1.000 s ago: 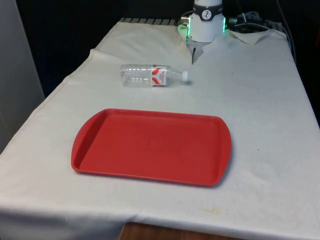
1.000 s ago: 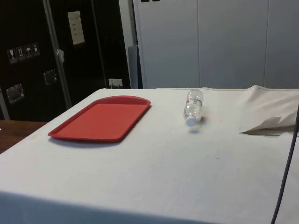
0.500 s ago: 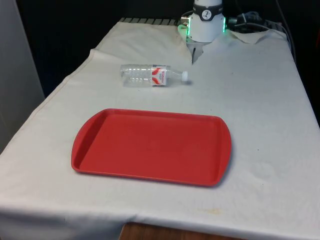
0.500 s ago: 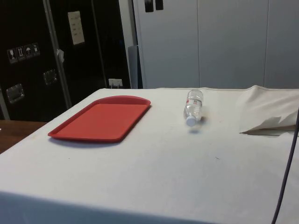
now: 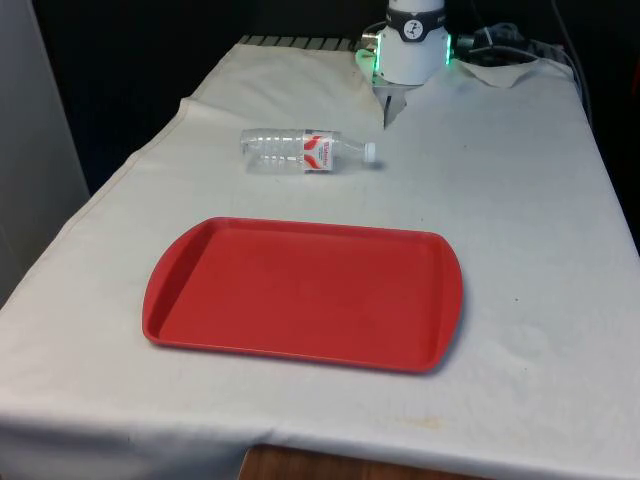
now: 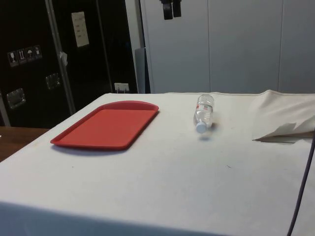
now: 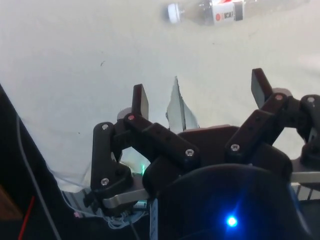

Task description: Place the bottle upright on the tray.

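Observation:
A clear plastic bottle (image 5: 305,150) with a red-and-white label lies on its side on the white cloth, its white cap towards the front view's right. It lies beyond the red tray (image 5: 300,290), which has nothing on it. The side view shows the bottle (image 6: 204,112) to the right of the tray (image 6: 106,125). My gripper (image 6: 172,9) hangs high above the table, over the stretch between tray and bottle. In the wrist view the gripper (image 7: 200,92) is open with nothing between its fingers (image 7: 141,100), and the bottle (image 7: 220,11) lies far below.
The robot's base (image 5: 412,45) stands at the table's far end, just behind the bottle. A raised fold of cloth (image 6: 285,123) lies at the side view's right, and a dark cable (image 6: 302,182) hangs there too.
In the side view the gripper's fingers have come further down into the picture and shifted to the right. Bottle and tray have not moved.

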Robot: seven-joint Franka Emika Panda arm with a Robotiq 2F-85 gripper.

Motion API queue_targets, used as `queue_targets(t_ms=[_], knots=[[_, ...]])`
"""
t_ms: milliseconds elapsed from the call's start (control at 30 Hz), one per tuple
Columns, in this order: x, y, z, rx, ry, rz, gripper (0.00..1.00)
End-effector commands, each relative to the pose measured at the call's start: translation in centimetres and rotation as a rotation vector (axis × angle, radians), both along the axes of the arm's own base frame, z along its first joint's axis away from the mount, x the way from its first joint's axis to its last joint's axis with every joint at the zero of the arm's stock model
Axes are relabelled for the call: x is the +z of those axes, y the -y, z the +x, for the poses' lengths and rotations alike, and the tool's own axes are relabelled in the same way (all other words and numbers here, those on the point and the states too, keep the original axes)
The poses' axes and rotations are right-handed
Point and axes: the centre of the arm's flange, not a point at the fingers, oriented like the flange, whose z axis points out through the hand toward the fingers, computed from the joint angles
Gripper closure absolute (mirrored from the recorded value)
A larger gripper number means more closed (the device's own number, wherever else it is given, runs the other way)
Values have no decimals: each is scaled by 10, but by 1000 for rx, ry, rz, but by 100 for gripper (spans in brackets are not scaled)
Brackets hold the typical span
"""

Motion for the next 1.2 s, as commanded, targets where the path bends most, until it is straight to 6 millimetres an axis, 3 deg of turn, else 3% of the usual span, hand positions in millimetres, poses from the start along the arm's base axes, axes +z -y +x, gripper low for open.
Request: queue_targets(t_ms=[0, 1167], knots=[[-1, 1, -3, 5, 10, -6, 0], [-30, 11, -55, 42, -27, -8, 0]])
